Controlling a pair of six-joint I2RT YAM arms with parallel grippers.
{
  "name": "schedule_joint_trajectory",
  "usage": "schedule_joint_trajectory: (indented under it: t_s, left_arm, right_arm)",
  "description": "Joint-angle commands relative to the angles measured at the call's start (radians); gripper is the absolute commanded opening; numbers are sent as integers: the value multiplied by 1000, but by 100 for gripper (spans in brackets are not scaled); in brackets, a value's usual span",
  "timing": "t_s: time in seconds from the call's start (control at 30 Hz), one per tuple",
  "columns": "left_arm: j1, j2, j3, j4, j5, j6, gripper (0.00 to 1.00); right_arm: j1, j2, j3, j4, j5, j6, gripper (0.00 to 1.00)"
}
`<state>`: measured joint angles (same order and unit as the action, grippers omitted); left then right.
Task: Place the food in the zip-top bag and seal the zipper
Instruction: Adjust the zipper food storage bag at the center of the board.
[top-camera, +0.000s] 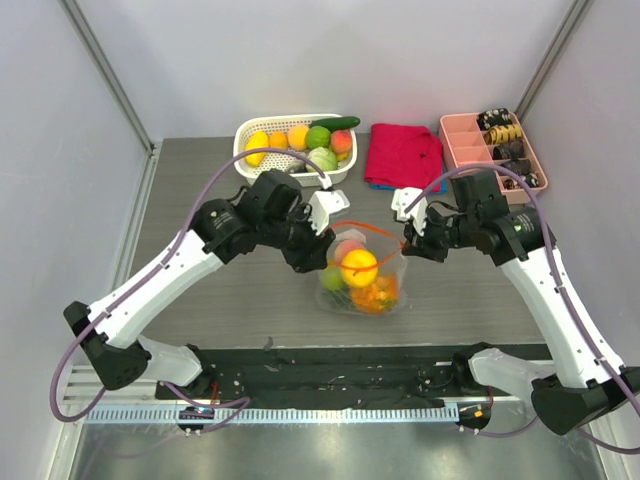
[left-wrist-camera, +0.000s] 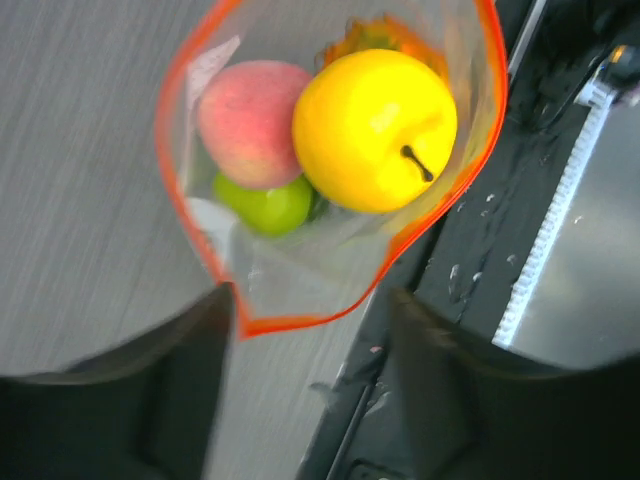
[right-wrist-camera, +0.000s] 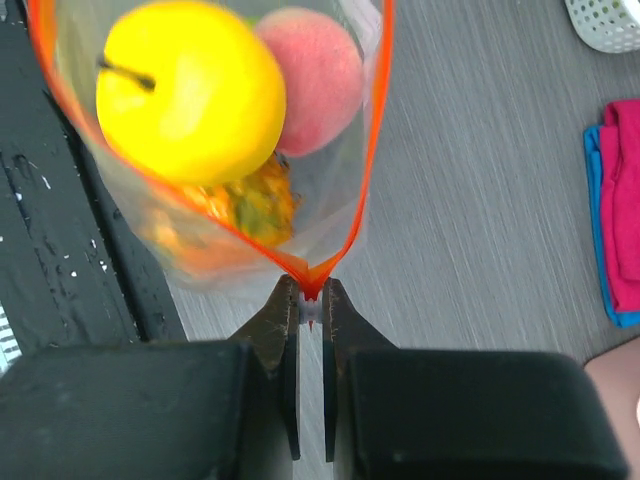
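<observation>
The clear zip-top bag (top-camera: 392, 268) stands open mid-table, its mouth stretched between my grippers. Inside lies food: a round yellow fruit (top-camera: 358, 266), a pink peach (top-camera: 346, 248), a frilly orange piece (top-camera: 375, 295) and a green one (left-wrist-camera: 265, 205). My right gripper (right-wrist-camera: 312, 300) is shut on the white tab at the end of the orange-red zipper (right-wrist-camera: 370, 160). My left gripper (left-wrist-camera: 310, 350) is open. The zipper's opposite corner (left-wrist-camera: 245, 325) sits between its jaws, right beside the left finger (left-wrist-camera: 190, 380). I cannot tell whether it touches that finger.
A white slotted basket (top-camera: 250, 135) with more fruit stands at the back. A red cloth (top-camera: 404, 155) and a pink compartment tray (top-camera: 455, 145) lie to its right. A black mat (top-camera: 330, 365) runs along the near edge.
</observation>
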<state>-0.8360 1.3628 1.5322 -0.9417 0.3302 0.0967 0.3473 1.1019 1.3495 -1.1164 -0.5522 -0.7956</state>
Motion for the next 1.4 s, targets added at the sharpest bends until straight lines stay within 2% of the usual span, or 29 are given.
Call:
schedule_joint_trajectory:
  t_s: [0.0,0.03,0.07,0.13,0.2,0.23,0.3,0.33,0.4,0.47,0.53,0.73,0.8,0.87,0.9,1.0,1.13,1.23,1.27,1.3,1.37]
  left_arm:
    - [1,-72,-39,-53,-86,55,76]
    - [15,-94,-72,-7,-100,54,84]
    - [24,-112,-102,10,-50,96,90]
    - [28,-186,-196,84,1,158,93]
    - [28,-229,-237,168,4,187,92]
    - [26,-225,-224,216,9,179,81]
    - [28,-183,-176,221,47,117,67]
    - [26,-127,-123,210,59,92,56]
    - [26,-79,-77,207,55,34,52]
    - [25,-16,-11,216,26,-14,67]
    - [23,16,32,167,52,-57,77]
    - [15,7,-76,142,-31,-141,86]
    - [3,41,-83,83,-45,-144,86]
    - [0,67,-63,-12,-7,-108,60]
    - [0,88,-47,-49,-3,-101,33]
    - [26,111,35,-168,-54,7,0]
    - [35,111,150,-203,-92,77,0]
    - [31,148,167,-235,-68,95,0]
    - [40,153,166,-247,-48,97,0]
    - [49,151,158,-250,52,104,1]
    - [51,113,97,-177,81,86,0]
  right_arm:
    - [41,4,-19,42,12,36,1]
    - [39,3,-54,56,12,44,1]
    - [41,0,-70,59,12,48,1]
    - [41,-8,-102,66,3,71,1]
    - [45,-17,-112,78,1,91,1]
    - [45,-20,-110,81,1,104,1]
    - [47,-17,-99,81,1,114,1]
    - [48,-14,-86,79,-5,122,1]
    - [47,-13,-67,75,-12,131,1]
    - [47,-14,-46,72,-12,154,1]
    - [47,-16,-30,56,-11,160,1]
    - [47,-45,-20,58,-25,199,1]
    - [48,-45,-7,50,-31,217,1]
    - [48,-39,22,27,-25,219,1]
    - [48,-37,40,18,-25,217,1]
    - [47,-39,51,-11,-14,205,1]
    - [47,-31,19,-16,-2,180,1]
    - [50,-17,0,13,-32,206,1]
    - [50,-13,-4,26,-34,217,1]
    - [48,-10,-12,47,-35,226,1]
    - [48,-5,-19,62,-40,239,1]
